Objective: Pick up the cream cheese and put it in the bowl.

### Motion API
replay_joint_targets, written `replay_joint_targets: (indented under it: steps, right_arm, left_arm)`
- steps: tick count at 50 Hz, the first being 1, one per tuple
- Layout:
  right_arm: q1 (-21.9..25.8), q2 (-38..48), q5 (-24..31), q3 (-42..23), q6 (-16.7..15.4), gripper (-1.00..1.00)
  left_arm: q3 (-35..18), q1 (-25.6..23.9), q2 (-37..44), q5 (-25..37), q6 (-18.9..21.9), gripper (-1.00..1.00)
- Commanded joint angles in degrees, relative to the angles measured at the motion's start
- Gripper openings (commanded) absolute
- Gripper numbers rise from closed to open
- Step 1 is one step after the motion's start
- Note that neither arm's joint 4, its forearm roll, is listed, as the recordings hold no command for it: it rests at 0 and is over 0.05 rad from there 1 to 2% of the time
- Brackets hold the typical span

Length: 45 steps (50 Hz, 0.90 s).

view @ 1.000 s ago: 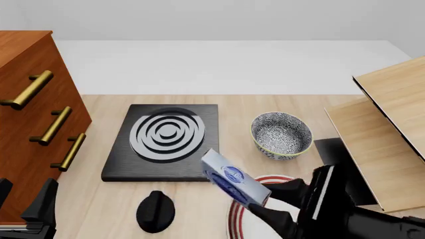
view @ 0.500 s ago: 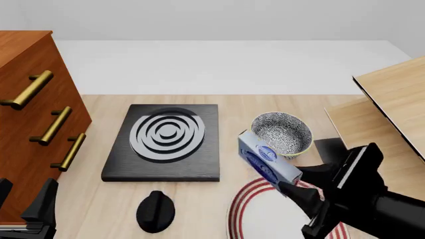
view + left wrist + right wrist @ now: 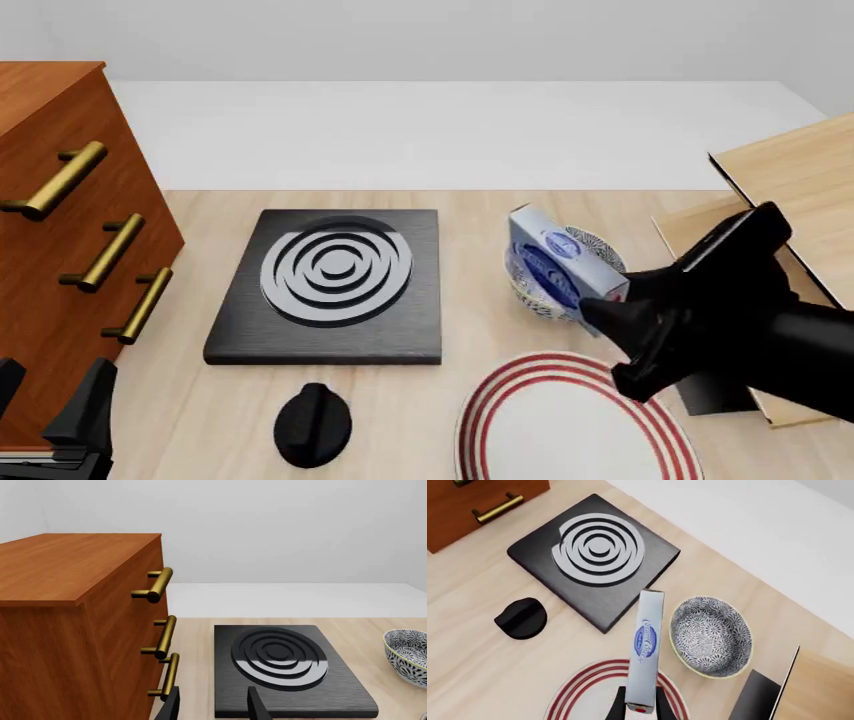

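The cream cheese (image 3: 551, 262), a white-grey carton with a blue oval logo, is held in the air by my right gripper (image 3: 603, 302), which is shut on its near end. In the front view it hangs in front of the speckled bowl (image 3: 599, 251) and hides most of it. In the right wrist view the carton (image 3: 646, 645) lies beside the bowl (image 3: 712, 636), over its left rim side, with the gripper (image 3: 640, 706) clamped on its end. My left gripper (image 3: 67, 420) is open and empty at the near left; its fingers (image 3: 257, 707) show in the left wrist view, and so does the bowl's edge (image 3: 407, 655).
A black stove slab with a spiral burner (image 3: 334, 280) lies left of the bowl, with a black knob (image 3: 314, 425) in front of it. A white plate with red rings (image 3: 574, 425) is near. A wooden cabinet with brass handles (image 3: 67, 250) stands left, and wooden boards (image 3: 787, 250) stand right.
My right gripper has carried the cream cheese up, away and to the right, from above the red-ringed plate to the bowl. The left arm has not moved.
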Motion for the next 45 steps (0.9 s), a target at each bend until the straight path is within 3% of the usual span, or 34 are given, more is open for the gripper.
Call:
replay_joint_targets:
  steps: [1, 23, 45]
  right_arm:
    - [-4.1, 3.8, 1.9, -4.6, 1.0, -1.0]
    - [-10.7, 10.9, 0.4, -6.7, 4.1, -1.0]
    - [-15.5, 19.7, -3.3, -7.0, 3.9, -1.0]
  left_arm:
    - [0.0, 0.0, 0.0, 0.0, 0.0, 1.0]
    - [0.0, 0.0, 0.0, 0.0, 0.0, 1.0]
    - [0.0, 0.0, 0.0, 0.0, 0.0, 1.0]
